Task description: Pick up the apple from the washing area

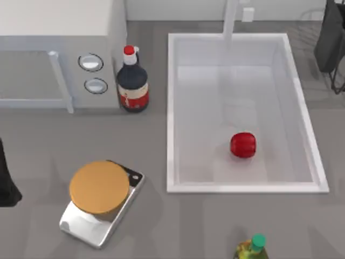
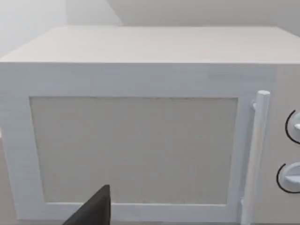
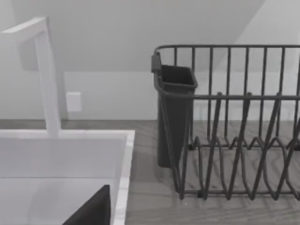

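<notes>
With both grippers' jaws impossible to judge, the right arm should descend straight over the apple [image 1: 243,145], lower right in the sink [image 1: 172,108], clear of walls.

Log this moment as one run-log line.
phase: pre-reach | glossy red apple: lying in white rectangular sink basin, near front wall | left arm: parked at table's left edge | right arm: parked at far right | grasp: none

My left arm [image 1: 6,181] appears as a plain matte black form with a tapered, angular outline. My right arm [image 1: 330,38] is the same flat black, blocky and narrowing. In each wrist view, a dark grey wedge-shaped finger [image 2: 91,210] with a straight edge marks my gripper; its counterpart [image 3: 91,210] looks identical.
</notes>
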